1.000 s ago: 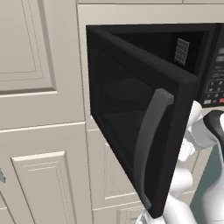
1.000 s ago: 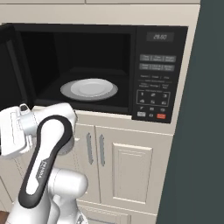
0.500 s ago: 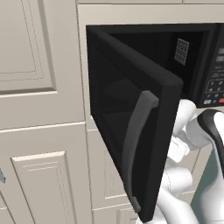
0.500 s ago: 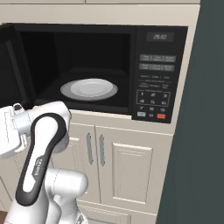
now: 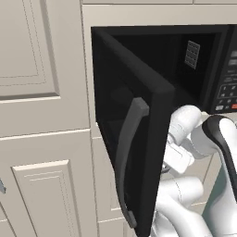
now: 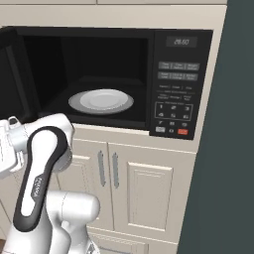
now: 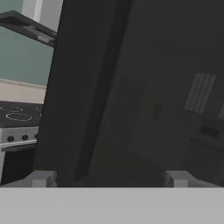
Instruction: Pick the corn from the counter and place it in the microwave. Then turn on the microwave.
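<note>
The microwave (image 6: 119, 74) stands open, with a white plate (image 6: 101, 100) inside and its keypad (image 6: 176, 94) with a red button (image 6: 182, 132) on the right. Its black door (image 5: 134, 120) with the curved grey handle (image 5: 126, 162) is swung far out to the left. In the hand view my gripper (image 7: 109, 179) is open, fingertips (image 7: 41, 178) wide apart with nothing between them, close to the door's dark inner face (image 7: 144, 96). My white hand (image 5: 178, 155) sits just behind the door's free edge. The corn and the counter are out of view.
Cream panelled cabinets (image 5: 41, 92) flank the microwave, and cabinet doors (image 6: 144, 188) stand below it. A dark wall (image 6: 228, 149) rises on the right. A stove (image 7: 17, 116) under a range hood (image 7: 30, 26) lies off to the left of the door.
The microwave door has swung further open to the left, and my hand and forearm have moved left along with it. The gripper stays open.
</note>
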You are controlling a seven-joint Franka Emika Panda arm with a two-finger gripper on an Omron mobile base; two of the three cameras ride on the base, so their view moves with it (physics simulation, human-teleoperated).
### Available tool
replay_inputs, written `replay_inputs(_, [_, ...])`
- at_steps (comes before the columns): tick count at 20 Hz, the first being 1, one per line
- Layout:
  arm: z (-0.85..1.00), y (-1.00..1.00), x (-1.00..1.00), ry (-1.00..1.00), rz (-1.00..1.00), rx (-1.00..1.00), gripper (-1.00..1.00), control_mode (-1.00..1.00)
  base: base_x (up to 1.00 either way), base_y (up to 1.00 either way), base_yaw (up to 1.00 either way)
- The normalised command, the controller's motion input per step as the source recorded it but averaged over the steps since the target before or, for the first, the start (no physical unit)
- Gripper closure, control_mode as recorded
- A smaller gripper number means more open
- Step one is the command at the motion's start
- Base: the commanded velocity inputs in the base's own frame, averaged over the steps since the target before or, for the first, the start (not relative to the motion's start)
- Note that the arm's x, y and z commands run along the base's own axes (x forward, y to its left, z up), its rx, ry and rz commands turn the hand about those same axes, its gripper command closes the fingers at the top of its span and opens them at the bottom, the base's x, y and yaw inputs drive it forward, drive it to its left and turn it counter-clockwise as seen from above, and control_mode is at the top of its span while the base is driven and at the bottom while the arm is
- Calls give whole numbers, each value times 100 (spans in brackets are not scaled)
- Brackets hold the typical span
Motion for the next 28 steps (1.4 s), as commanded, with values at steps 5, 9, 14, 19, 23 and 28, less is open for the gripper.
replay_inputs(5, [-9, 19, 0, 0, -3, 1, -100, -100, 0, 0, 0])
replay_inputs(9, [-8, 18, 0, 0, -4, 1, -100, -100, 0, 0, 0])
replay_inputs(14, [-8, 16, 0, 0, -4, 2, -100, -100, 0, 0, 0])
replay_inputs(19, [-8, 15, 0, 0, -5, 2, -100, -100, 0, 0, 0])
replay_inputs(23, [-7, 12, 0, 0, -5, 2, -100, -100, 0, 0, 0])
replay_inputs(28, [-1, 1, 0, 0, -5, 2, -100, -100, 0, 0, 0])
